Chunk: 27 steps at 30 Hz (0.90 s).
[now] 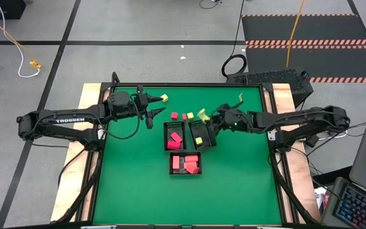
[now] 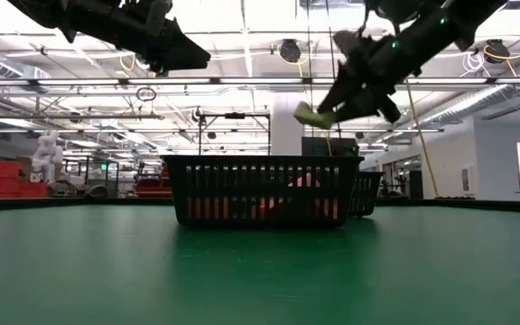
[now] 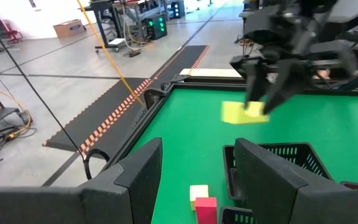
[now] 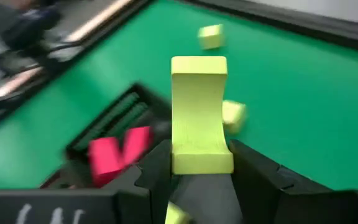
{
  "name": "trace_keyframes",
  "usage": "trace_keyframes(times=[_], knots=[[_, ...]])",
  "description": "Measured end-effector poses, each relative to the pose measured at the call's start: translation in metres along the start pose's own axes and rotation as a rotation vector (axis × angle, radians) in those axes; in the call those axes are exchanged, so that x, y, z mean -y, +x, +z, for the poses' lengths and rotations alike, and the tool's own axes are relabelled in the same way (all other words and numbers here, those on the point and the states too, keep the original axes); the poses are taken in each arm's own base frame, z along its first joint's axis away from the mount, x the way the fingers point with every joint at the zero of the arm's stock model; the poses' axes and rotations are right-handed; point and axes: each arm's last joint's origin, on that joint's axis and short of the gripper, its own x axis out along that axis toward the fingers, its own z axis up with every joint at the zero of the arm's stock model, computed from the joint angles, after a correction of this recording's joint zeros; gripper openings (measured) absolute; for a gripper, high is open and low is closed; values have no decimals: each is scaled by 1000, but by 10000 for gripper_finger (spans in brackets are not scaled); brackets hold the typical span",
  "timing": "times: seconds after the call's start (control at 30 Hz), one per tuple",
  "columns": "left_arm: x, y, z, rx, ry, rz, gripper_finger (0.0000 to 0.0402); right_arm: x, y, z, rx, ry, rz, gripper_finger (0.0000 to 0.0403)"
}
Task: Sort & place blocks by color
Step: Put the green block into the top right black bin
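Hidden behind mesh, cut by edges, lost to blur

In the low view the front tray [image 2: 258, 190] shows only pink glows through its mesh, so no block inside can be made out, and both arms beside it run off the upper edge. In the right wrist view the yellow-green bar [image 4: 198, 115] has its lower end sunk between the right gripper [image 4: 199, 165] fingers, and the pink block [image 4: 118, 153] beside it is smeared by blur.

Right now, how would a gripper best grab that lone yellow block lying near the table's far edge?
From straight above. The yellow block sits alone on the green table, with nothing crowding it, so fingers can close across two opposite flat sides. The open left gripper is nearest.
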Motion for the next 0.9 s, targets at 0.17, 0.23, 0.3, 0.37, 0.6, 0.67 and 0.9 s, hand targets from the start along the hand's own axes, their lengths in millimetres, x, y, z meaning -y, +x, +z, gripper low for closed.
trace_keyframes(times=[0.17, 0.23, 0.3, 0.37, 0.6, 0.67, 0.9], knots=[[-1, 0, 0, 1, -9, 3, 205, -7, 2, -15, -84, -3, 1, 129], [-1, 0, 0, 2, -9, 3, 205, -7, 4, -21, -131, -6, 0, 139], [-1, 0, 0, 2, -9, 3, 205, -6, 5, -24, -155, -15, -16, 153], [-1, 0, 0, 3, -9, 3, 205, -5, 6, -24, -155, -12, -20, 169], [-2, 0, 0, 2, -6, 8, 205, -6, 6, -22, -124, -67, -30, 198], [-2, 0, 0, 2, -6, 9, 205, -6, 6, -19, -66, -106, -55, 203], [-2, 0, 2, 20, -7, 10, 205, -3, 11, 18, 139, -202, -3, 209]])
